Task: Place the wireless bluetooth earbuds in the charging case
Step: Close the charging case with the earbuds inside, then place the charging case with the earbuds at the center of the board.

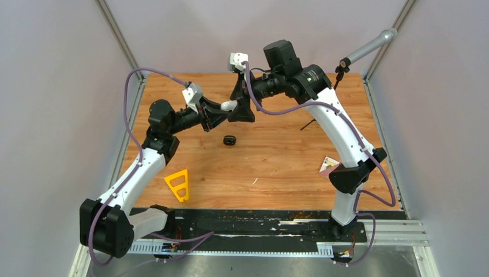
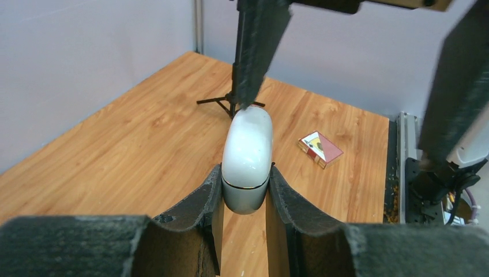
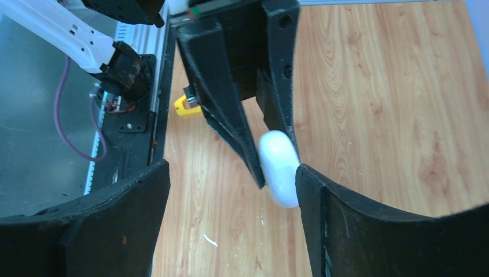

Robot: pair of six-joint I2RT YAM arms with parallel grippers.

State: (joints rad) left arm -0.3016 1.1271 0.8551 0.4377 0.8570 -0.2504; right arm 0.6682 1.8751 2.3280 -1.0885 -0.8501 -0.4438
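The left gripper point(image 2: 245, 184) pinches the white case point(image 2: 248, 150) by its lower half, in the air over the table point(image 1: 288, 161); the right gripper point(image 3: 233, 173) is spread, one finger against the case's far end. No earbuds show. A hard push there could lever the case out of the pinch

The charging case point(image 2: 248, 156) sits clamped between the fingers of the left gripper point(image 2: 245, 187), its far end against one finger of the right gripper point(image 3: 230, 179), whose other finger stands well apart. A second case point(image 1: 229, 140) lies on the table point(image 1: 277, 167) beneath where they meet; a card point(image 2: 320, 148) lies ahead-right of the left gripper
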